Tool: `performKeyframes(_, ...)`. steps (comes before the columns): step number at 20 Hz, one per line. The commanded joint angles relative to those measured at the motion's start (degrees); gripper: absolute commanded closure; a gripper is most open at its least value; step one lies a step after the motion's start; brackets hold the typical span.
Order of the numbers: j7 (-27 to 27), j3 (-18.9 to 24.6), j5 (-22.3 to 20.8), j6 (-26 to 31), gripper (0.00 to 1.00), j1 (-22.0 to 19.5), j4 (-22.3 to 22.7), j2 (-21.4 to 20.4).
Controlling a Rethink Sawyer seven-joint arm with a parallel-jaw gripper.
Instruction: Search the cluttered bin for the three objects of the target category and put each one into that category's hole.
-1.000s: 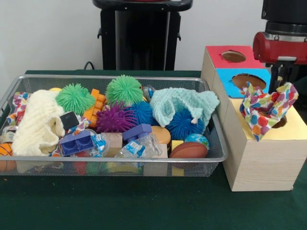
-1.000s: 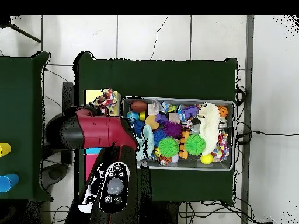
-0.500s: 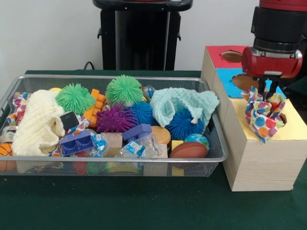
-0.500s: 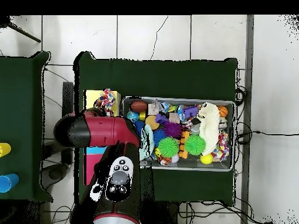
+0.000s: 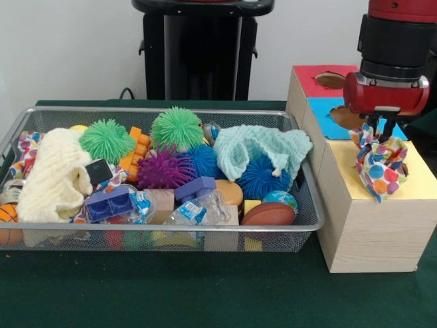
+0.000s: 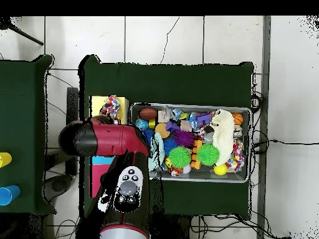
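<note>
My gripper [image 5: 381, 132] is shut on the top of a polka-dot cloth [image 5: 379, 167]. The cloth hangs bunched over the yellow section [image 5: 416, 179] of the wooden box and hides that section's hole. In the overhead view the cloth [image 6: 111, 106] shows on the yellow section [image 6: 96, 104], just beyond the red arm [image 6: 109, 138], which covers the gripper itself. Inside the wire bin [image 5: 171, 229] lie a mint knitted cloth [image 5: 261, 147], a cream knitted cloth [image 5: 53, 176] and another polka-dot cloth [image 5: 29, 146] at the left end.
The box also has a blue section [image 5: 326, 117] and a red section [image 5: 311, 80], each with a round hole. The bin is packed with spiky balls [image 5: 176, 126], toy bricks [image 5: 109, 203], small bottles [image 5: 198, 208] and balls. The bin's right wall stands close to the box.
The gripper has shifted left and lowered over the yellow section. The cloth, spread wide a second ago, now hangs narrow and bunched onto the yellow top.
</note>
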Motion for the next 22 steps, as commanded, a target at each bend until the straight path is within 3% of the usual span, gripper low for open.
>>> performKeyframes(1, 13.64, 5.93, 3.2, -1.51, 1.0, -0.96, 7.57, 4.66)
performKeyframes(6, 12.44, 9.5, 4.01, -4.76, 1.0, -2.72, 8.97, 7.33)
performKeyframes(14, 14.58, 5.71, 5.28, -6.74, 1.0, 0.77, 7.59, 10.93)
performKeyframes(22, 12.87, 5.88, 6.17, -9.28, 1.0, 0.38, 7.63, 12.27)
